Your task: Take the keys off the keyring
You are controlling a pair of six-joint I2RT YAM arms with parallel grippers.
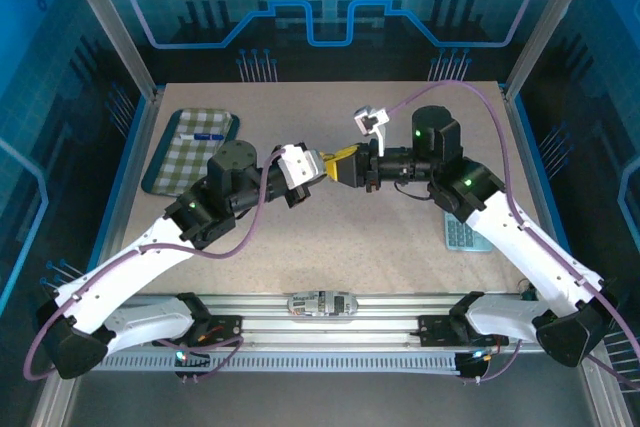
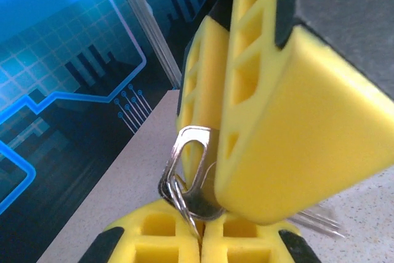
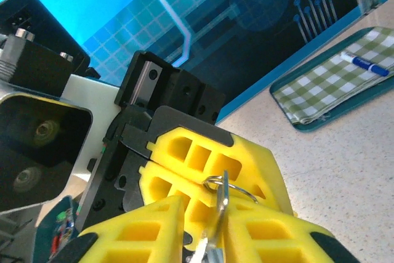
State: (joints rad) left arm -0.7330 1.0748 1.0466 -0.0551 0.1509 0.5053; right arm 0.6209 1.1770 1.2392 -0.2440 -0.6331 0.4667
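Observation:
Both grippers meet tip to tip above the middle of the table. My left gripper [image 1: 328,164] [image 2: 202,229] is shut on the thin wire keyring [image 2: 176,190], pinched between its yellow fingers. A silvery key [image 2: 200,204] with a long slotted head hangs on that ring. It reaches up between the yellow fingers [image 2: 295,121] of the right gripper. In the right wrist view the key [image 3: 222,199] stands edge-on between the fingers of my right gripper [image 1: 346,165] [image 3: 206,226]. These fingers are slightly apart, with a dark gap beside the key. The keyring [image 3: 241,190] loops into the left fingers [image 3: 203,152].
A teal tray [image 1: 160,172] [image 3: 289,100] lined with green checked cloth lies at the far left and holds a blue-and-white marker [image 1: 207,136] [image 3: 363,64]. A small teal keypad device [image 1: 462,232] lies beside the right arm. A flat object [image 1: 322,303] sits on the front rail.

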